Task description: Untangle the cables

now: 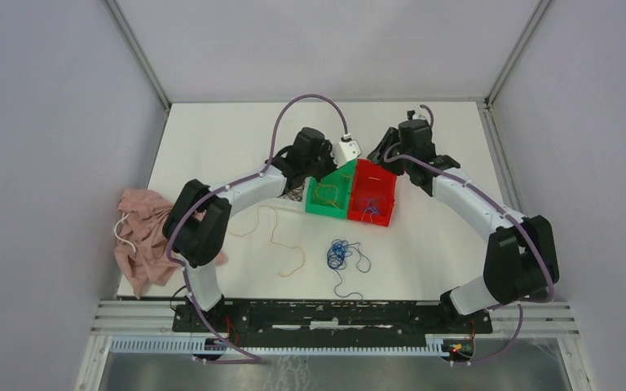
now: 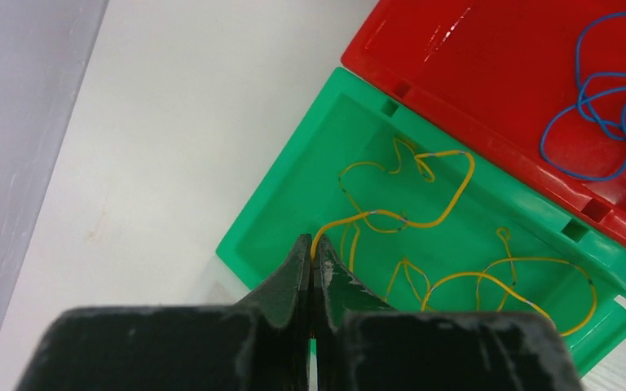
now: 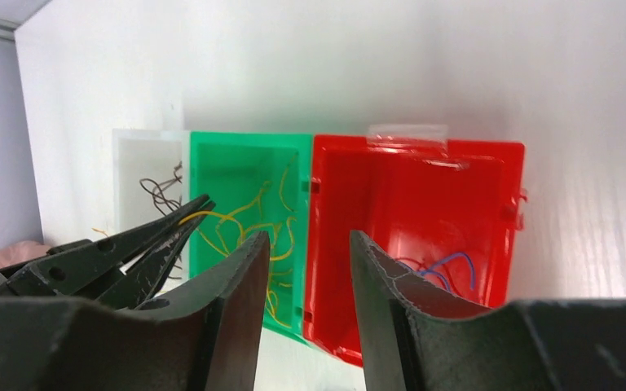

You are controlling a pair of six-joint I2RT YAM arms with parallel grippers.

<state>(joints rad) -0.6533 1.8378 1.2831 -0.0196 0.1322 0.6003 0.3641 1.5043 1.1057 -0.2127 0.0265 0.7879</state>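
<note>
1 yellow cable (image 2: 387,215), end pinched in left claw (image 2: 311,241)

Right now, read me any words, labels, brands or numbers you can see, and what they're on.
None can be read. The red bin, green bin and white bin show no print, and the clear tab on the red bin's rim looks blank.

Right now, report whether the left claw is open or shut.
Shut. The left claw shows no gap between its tips, which pinch a yellow cable above the green bin.
</note>
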